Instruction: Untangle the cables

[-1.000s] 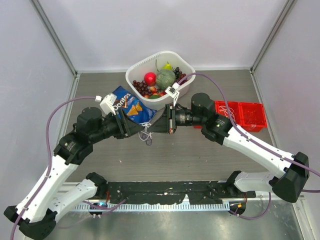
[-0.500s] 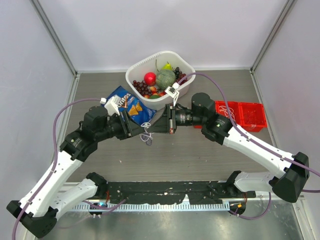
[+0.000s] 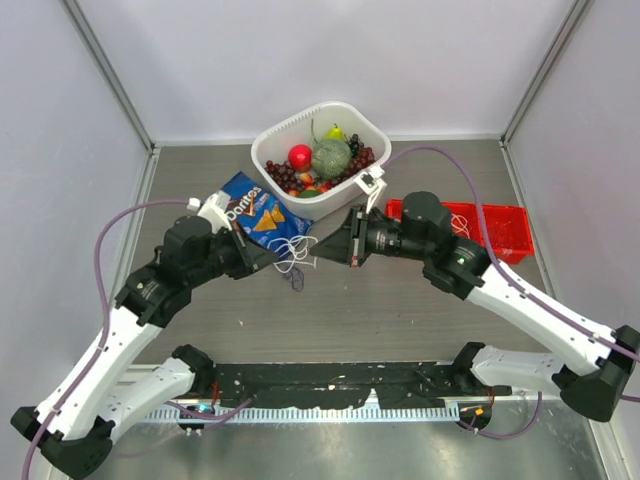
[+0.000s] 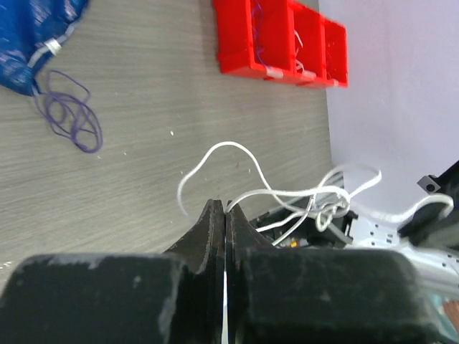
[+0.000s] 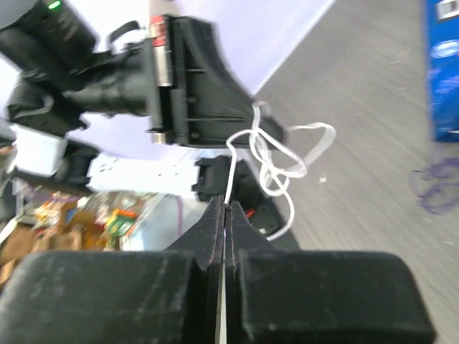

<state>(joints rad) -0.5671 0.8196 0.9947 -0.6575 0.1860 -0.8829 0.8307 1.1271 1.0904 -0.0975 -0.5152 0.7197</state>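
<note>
Your left hand (image 3: 277, 258) reaches in from the left with its tips at the middle of the counter (image 3: 400, 310). In its wrist view, the left hand (image 4: 224, 209) has its two fingers pressed flat together, pinching the white cable (image 4: 287, 198), which runs out from between the tips. From there the cable loops and knots on its way to the other arm, and one loose end curls up over the wood grain.

In the top view, the white cable (image 3: 292, 254) is a small tangle strung in the short gap between your two hands. The purple cable (image 3: 297, 279) lies on the counter just below that gap, and neither hand holds it. In the left wrist view it is a loose coil (image 4: 73, 118) lying right at the corner of the blue chip bag (image 4: 32, 39).

Your right hand (image 3: 319, 250) comes in from the right and faces the left one, tips close together. In its own camera, the right hand (image 5: 224, 206) is also clamped tight, with the white cable (image 5: 276, 161) rising from its tips into a knotted loop in front of the left arm's black hand.

Behind the hands, the chip bag (image 3: 257, 212) lies flat, and a white basket (image 3: 268, 150) of fruit stands at the far side. A red bin (image 3: 495, 232) sits to the right, partly under the right arm.
</note>
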